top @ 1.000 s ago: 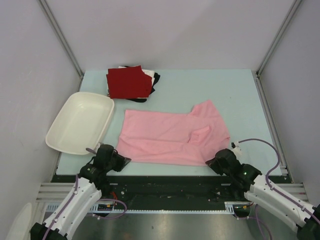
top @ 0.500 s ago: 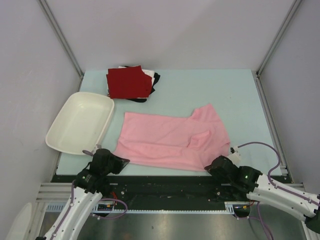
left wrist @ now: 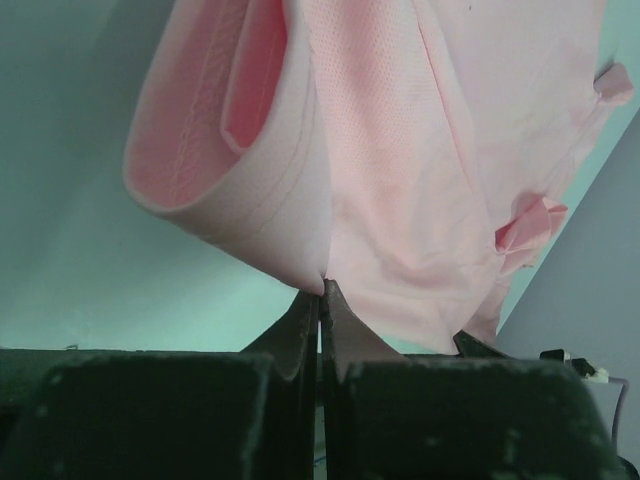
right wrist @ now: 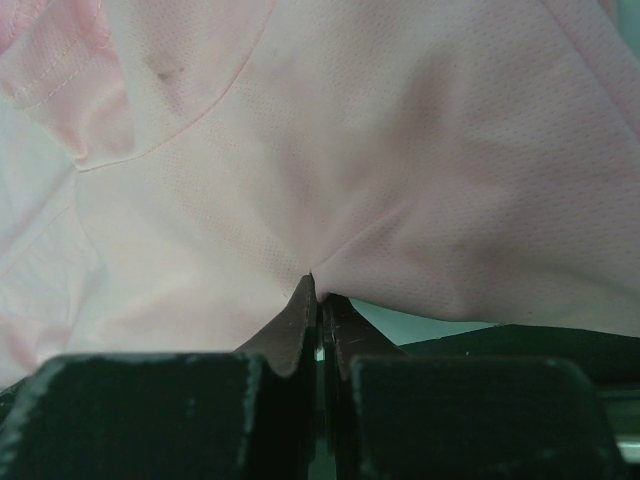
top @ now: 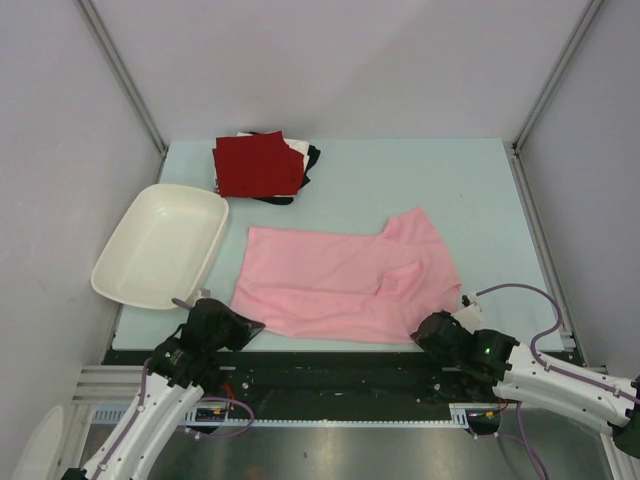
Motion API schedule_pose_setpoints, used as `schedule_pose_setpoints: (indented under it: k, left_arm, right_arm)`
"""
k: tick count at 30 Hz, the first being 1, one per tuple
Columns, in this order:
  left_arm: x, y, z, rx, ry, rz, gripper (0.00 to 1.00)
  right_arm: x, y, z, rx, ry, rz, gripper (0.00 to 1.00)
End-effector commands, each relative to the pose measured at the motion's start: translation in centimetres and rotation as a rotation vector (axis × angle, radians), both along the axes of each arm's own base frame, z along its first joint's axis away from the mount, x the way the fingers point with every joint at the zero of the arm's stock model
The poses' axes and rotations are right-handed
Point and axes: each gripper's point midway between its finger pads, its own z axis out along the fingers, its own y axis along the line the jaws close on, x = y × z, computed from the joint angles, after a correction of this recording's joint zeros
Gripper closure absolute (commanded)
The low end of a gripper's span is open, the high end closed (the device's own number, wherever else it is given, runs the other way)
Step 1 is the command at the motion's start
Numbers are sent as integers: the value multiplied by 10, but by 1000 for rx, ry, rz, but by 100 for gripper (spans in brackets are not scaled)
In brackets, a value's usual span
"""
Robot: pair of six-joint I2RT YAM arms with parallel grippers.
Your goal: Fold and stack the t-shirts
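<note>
Soft fine-mesh pink shirt (top: 340,280), rumpled, your left gripper (left wrist: 320,292) pinching its near left hem, your right gripper (right wrist: 316,285) pinching its near right edge

The pink t-shirt (top: 340,280) lies spread just right of the white tub (top: 160,245), its long side running left to right. It is plain light pink with a fine mesh weave. Its end away from the tub is rumpled, with one sleeve folded over the body. The near corner on the tub's side curls up into an open loop. Just beyond the tub's far right corner sits a stack. A dark red t-shirt (top: 257,165), folded square, lies on top. A white t-shirt (top: 297,147) and a black t-shirt (top: 311,158) peep out beneath, probably folded too.
</note>
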Motion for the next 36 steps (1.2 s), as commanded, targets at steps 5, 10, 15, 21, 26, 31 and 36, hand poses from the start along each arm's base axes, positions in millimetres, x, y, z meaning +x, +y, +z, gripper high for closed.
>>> schedule_pose_setpoints:
  k: [5,10,15,21,26,31,36]
  left_arm:
    - [-39,1,-28,20,167,-55,100]
    - [-42,-1,-27,13,173,-74,94]
    - [-45,-3,-28,14,185,-90,26]
    - [-50,-7,-26,-6,202,-107,6]
    - [-38,-13,3,-38,110,-129,6]
    - [-14,-31,38,-77,-5,-183,7]
    - [37,-44,74,29,-126,-235,6]
  right_arm:
    - [7,-8,5,-37,-29,-42,100]
    - [6,-7,5,-38,-28,-37,96]
    - [8,-6,9,-43,-36,-29,43]
    - [11,-4,33,-74,-67,17,4]
    - [34,0,92,-103,-209,30,0]
    - [81,-8,136,-276,-378,75,0]
    - [151,-27,143,-291,-373,87,0]
